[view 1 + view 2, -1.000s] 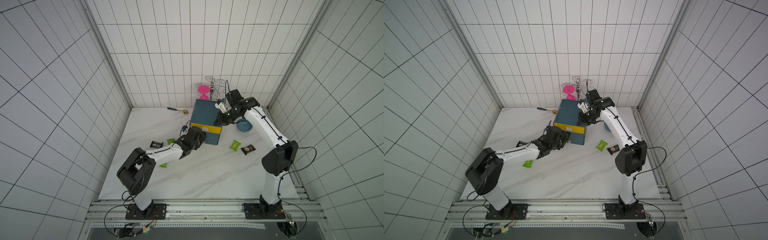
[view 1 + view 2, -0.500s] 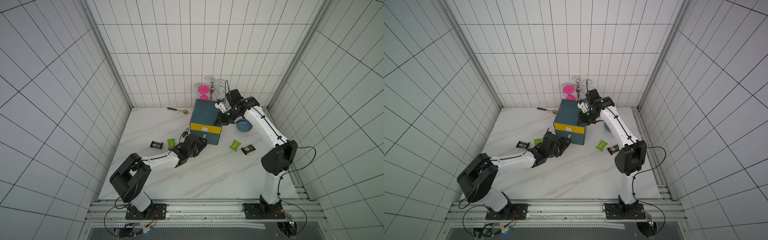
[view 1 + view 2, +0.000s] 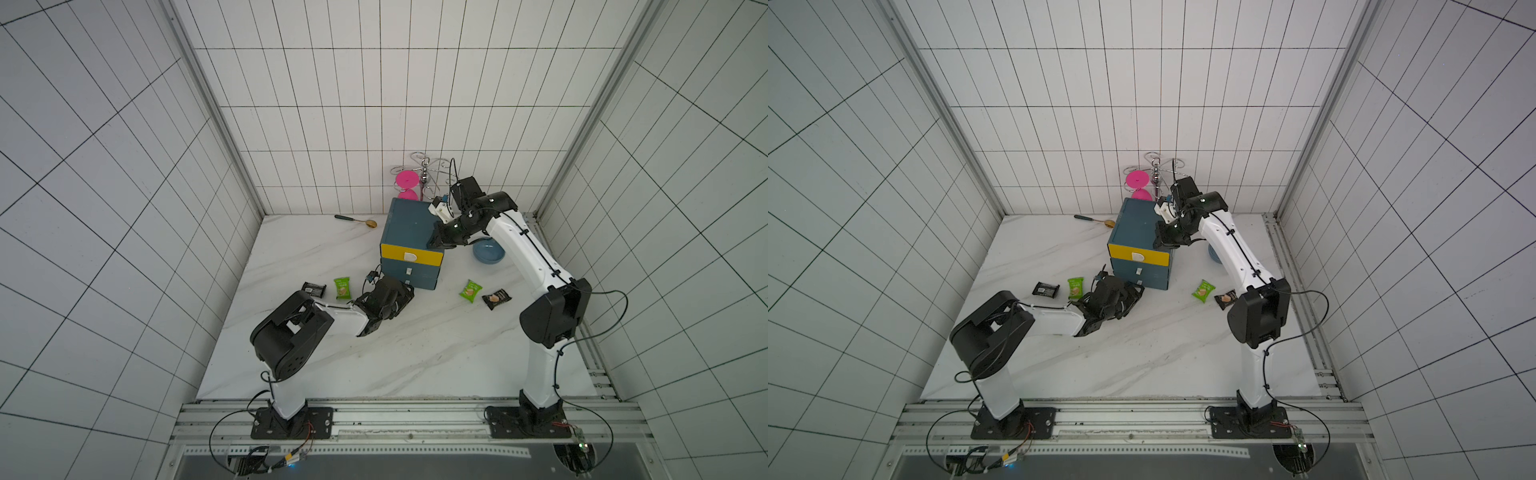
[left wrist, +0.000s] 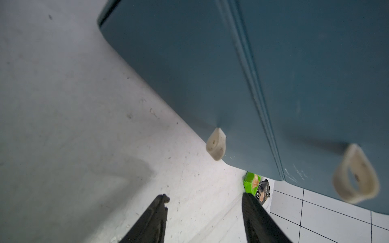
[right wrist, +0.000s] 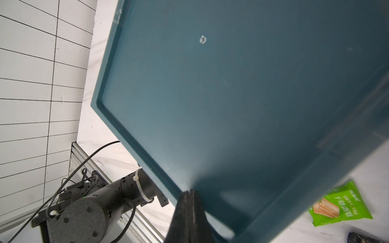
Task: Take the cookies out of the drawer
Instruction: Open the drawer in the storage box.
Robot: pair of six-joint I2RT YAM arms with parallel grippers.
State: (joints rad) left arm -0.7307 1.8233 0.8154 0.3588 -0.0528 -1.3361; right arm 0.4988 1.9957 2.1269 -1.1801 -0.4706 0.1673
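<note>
- My left fingers (image 3: 405,293) are partly open and empty, low at the front of the cabinet (image 3: 405,224), just short of the bottom drawer's (image 4: 168,69) loop handle (image 4: 216,145).
- My right fingers (image 5: 190,193) are shut on nothing, tips pressed on the cabinet's top at its front corner on my right side. I judge this steadies it.
- Five cookies lie on the desk (image 3: 415,353): two green ones, one now hidden under my left arm, and a black one (image 3: 313,288) left of the cabinet, a third green (image 3: 470,290) and a second black (image 3: 496,298) right of it.
- All the cabinet's drawer fronts look shut, so any cookies inside are hidden.
- Step in hand, I think: opening the bottom drawer. Next I need to hook the handle, close on it and pull straight out from the cabinet.
</note>
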